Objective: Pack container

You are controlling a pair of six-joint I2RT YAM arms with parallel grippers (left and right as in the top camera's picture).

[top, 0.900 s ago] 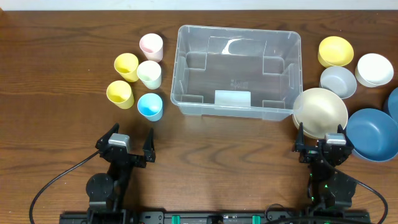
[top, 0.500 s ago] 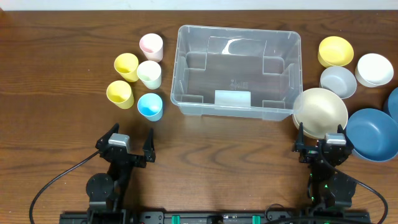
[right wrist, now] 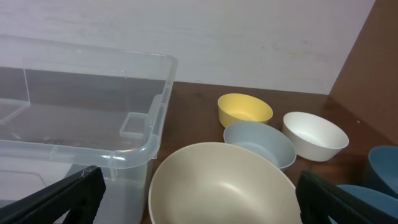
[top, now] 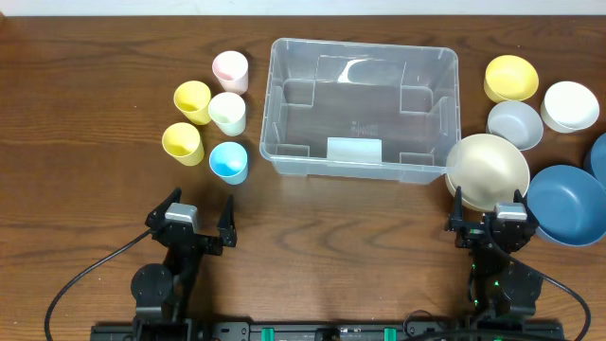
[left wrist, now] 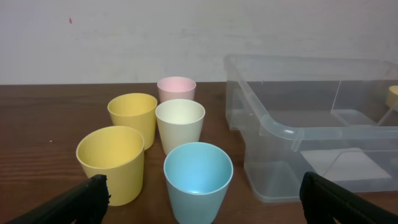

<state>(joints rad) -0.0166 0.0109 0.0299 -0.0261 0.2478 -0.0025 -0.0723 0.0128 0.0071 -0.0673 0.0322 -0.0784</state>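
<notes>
The clear plastic container (top: 361, 108) stands empty at the table's middle back; it also shows in the left wrist view (left wrist: 311, 124) and the right wrist view (right wrist: 81, 124). Left of it stand several cups: pink (top: 230, 71), two yellow (top: 192, 100) (top: 182, 143), cream (top: 227, 113) and blue (top: 228, 162). My left gripper (top: 194, 220) is open and empty, just in front of the blue cup (left wrist: 198, 180). My right gripper (top: 491, 215) is open and empty, with the beige bowl (top: 487, 171) (right wrist: 224, 186) right in front of its fingers.
Right of the container lie more bowls: yellow (top: 511, 78), grey (top: 515, 123), white (top: 570, 105) and a big blue one (top: 566, 205), with another blue bowl (top: 599, 156) at the right edge. Bare wood lies between the two arms.
</notes>
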